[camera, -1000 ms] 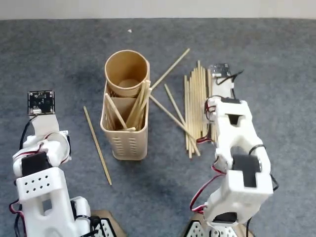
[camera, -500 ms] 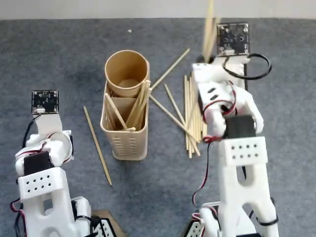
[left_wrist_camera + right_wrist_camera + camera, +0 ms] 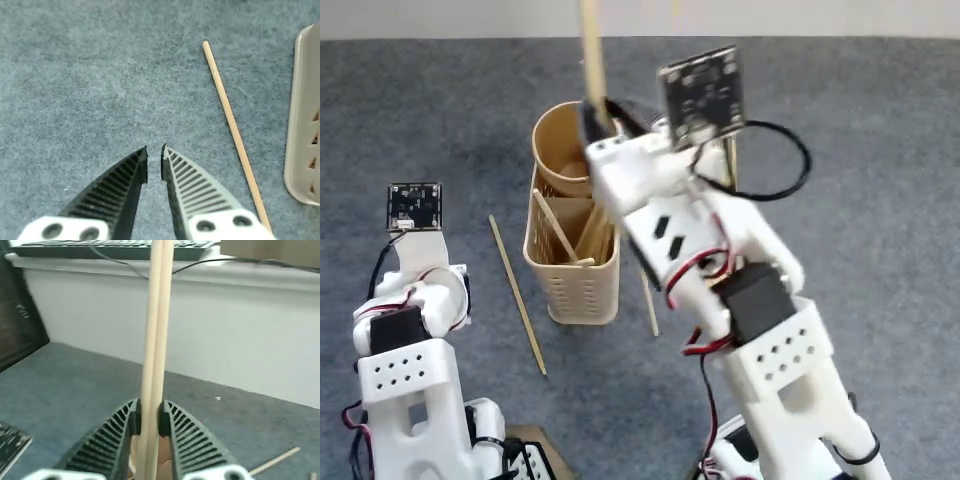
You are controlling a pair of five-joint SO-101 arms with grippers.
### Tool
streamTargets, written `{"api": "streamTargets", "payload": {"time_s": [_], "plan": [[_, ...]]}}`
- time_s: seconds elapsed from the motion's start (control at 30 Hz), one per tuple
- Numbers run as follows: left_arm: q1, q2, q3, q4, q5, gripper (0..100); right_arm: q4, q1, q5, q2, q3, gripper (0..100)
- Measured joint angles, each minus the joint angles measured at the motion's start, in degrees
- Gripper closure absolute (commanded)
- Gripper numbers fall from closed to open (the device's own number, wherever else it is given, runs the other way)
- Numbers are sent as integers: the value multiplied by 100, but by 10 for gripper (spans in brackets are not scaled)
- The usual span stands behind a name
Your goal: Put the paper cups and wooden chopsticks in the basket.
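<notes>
**Mia:** What is the right pincer (image 3: 149, 420) doing?

**Ben:** It is shut tight on two sticks (image 3: 157, 315). They stand straight up between its fingers, side by side and touching.

**Mia:** Where is it when you look from above?

**Ben:** At the top middle of the frame, right over the cup (image 3: 560, 150). The two sticks go up past the top edge.

**Mia:** And where is the cup?

**Ben:** It sits in the far end of the basket (image 3: 570, 285). The basket stands a bit left of the middle of the frame, on the grey carpet (image 3: 880, 150).

**Mia:** Is anything else in the basket?

**Ben:** Yes. More sticks (image 3: 560, 232) lean in the part next to the cup.

**Mia:** What about the left pincer (image 3: 154, 160)?

**Ben:** It is open only a crack, with a thin gap between its tips. It holds nothing, and its tips point down at the bare carpet. Its arm is in the lower left of the frame from above.

**Mia:** Is anything near it?

**Ben:** A loose stick (image 3: 232, 125) lies flat on the carpet, between the left pincer and the basket wall. It touches neither one. From above it lies slanted, just left of the basket.

**Mia:** Are there any more on the floor?

**Ben:** One short bit of stick (image 3: 648, 300) shows just right of the basket. The rest of it is hidden under the right arm.
</notes>
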Motion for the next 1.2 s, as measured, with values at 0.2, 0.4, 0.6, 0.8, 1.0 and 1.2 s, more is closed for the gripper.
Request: {"api": "streamTargets", "payload": {"time_s": [0.2,0.4,0.6,0.8,1.0,1.2], "plan": [[0,0,79,-9,0,912,-932,-404,0,-905,1600,993],[0,0,79,-18,0,912,-1626,-536,0,-1582,3007,955],[0,0,79,-18,0,912,-1662,-536,0,-1653,3508,844],[-237,0,9,-18,0,912,-1345,-536,0,-1662,3358,843],[-686,202,-967,466,264,852,-26,-308,220,-1662,1899,843],[-677,1846,-2382,1055,273,849,2119,615,492,-1670,290,843]]}}
